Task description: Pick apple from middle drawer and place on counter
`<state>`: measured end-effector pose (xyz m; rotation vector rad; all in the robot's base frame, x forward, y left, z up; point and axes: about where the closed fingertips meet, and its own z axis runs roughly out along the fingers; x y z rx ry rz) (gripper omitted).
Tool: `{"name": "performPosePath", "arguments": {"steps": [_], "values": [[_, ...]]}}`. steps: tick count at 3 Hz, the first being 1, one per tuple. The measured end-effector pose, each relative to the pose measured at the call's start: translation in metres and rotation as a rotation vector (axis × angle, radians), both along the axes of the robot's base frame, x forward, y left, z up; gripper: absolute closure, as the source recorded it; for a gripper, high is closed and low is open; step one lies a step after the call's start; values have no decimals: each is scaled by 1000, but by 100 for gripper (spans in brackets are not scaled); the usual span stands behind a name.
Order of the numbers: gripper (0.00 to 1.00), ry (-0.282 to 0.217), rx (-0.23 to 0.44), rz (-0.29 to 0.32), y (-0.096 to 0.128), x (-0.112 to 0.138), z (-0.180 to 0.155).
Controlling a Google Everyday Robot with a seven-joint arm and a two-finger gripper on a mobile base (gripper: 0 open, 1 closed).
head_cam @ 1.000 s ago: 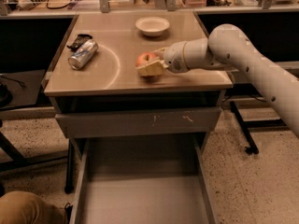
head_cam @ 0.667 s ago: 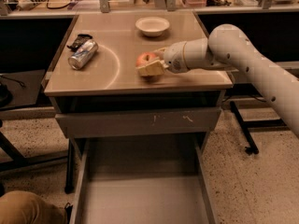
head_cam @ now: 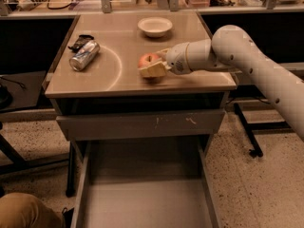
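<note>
One apple (head_cam: pixel 148 59) sits in the upper middle of the frame, and we see it between the two fingers of the gripper (head_cam: pixel 152 63). One pale finger (head_cam: pixel 153 71) crosses its near, lower side, and the other shows at its far right edge. The gripper is opening around the apple, reaching in from the right, with the white arm (head_cam: pixel 247 61) running off toward the right edge of the frame. We cannot tell whether the apple touches the table or hangs just above it; it lies over the table's right half, toward the front edge. Left of the apple, well apart, a silver can (head_cam: pixel 84 55) lies on its side. A white bowl (head_cam: pixel 155 26) stands behind the apple, near the table's back edge. Below the table, the middle drawer (head_cam: pixel 142 201) is pulled out toward the bottom of the frame, its flat grey floor facing us.
</note>
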<state>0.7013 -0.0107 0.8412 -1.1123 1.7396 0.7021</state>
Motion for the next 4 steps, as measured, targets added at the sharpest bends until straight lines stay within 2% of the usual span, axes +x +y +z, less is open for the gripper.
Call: {"name": "performPosePath", "arguments": {"steps": [1, 2, 3, 4], "values": [[11, 0, 0, 0, 0, 0, 0], [0, 0, 0, 0, 0, 0, 0], [0, 0, 0, 0, 0, 0, 0], [0, -53, -26, -32, -14, -11, 44]]}}
